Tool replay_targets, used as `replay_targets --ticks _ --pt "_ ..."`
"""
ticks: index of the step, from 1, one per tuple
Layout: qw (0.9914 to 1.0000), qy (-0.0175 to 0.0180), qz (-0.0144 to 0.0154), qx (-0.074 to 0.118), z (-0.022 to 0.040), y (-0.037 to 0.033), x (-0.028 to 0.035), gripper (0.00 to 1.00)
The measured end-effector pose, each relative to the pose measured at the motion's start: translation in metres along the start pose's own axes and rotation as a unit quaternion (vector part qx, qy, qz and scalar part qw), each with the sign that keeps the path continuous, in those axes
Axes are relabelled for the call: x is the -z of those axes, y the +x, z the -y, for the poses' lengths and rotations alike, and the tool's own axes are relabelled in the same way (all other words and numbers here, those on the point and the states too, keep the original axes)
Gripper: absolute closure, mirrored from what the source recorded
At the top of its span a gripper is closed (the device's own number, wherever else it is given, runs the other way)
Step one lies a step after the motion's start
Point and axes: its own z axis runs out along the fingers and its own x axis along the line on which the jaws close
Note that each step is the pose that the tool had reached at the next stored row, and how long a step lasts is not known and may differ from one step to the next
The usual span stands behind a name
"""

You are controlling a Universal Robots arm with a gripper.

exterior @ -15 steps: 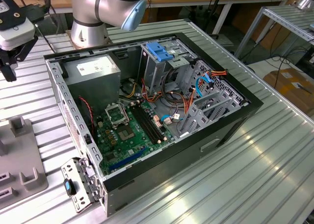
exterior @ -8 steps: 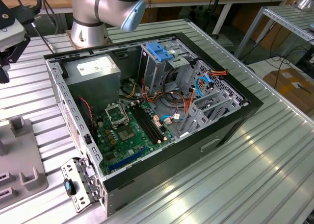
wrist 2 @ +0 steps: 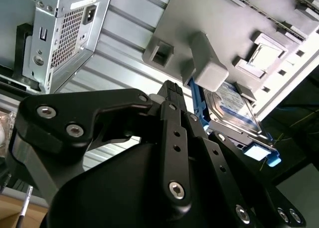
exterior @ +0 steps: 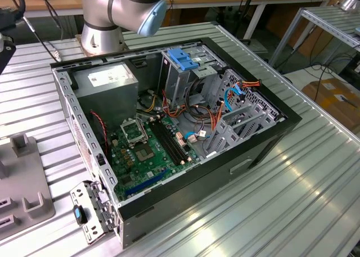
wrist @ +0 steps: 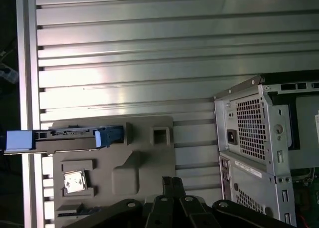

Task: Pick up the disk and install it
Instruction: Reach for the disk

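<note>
One disk (wrist: 65, 134) stands on edge in a slot of the one grey tray (wrist: 144, 160), near the one open computer case (exterior: 256, 156). The single gripper (wrist: 172, 180) hovers over the tray, apart from the disk, fingers pressed together on nothing

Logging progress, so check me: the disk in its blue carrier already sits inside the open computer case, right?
Not inside. In the first wrist view the disk, in its blue carrier, stands in the grey fixture on the ribbed table, outside the computer case.
</note>
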Motion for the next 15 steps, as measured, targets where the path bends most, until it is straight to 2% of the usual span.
replay_targets --ticks 5,9,10,15 --pt "1.00000 0.0001 0.0000 0.000 0.0009 0.0163 -0.0009 0.89" --pt "1.00000 0.0001 0.0001 0.000 0.0015 0.0313 -0.0019 0.89" --pt "1.00000 0.0002 0.0000 0.000 0.0016 0.0372 -0.0021 0.89" --pt "1.00000 0.0002 0.0001 0.000 0.0019 0.0530 -0.0029 0.89"
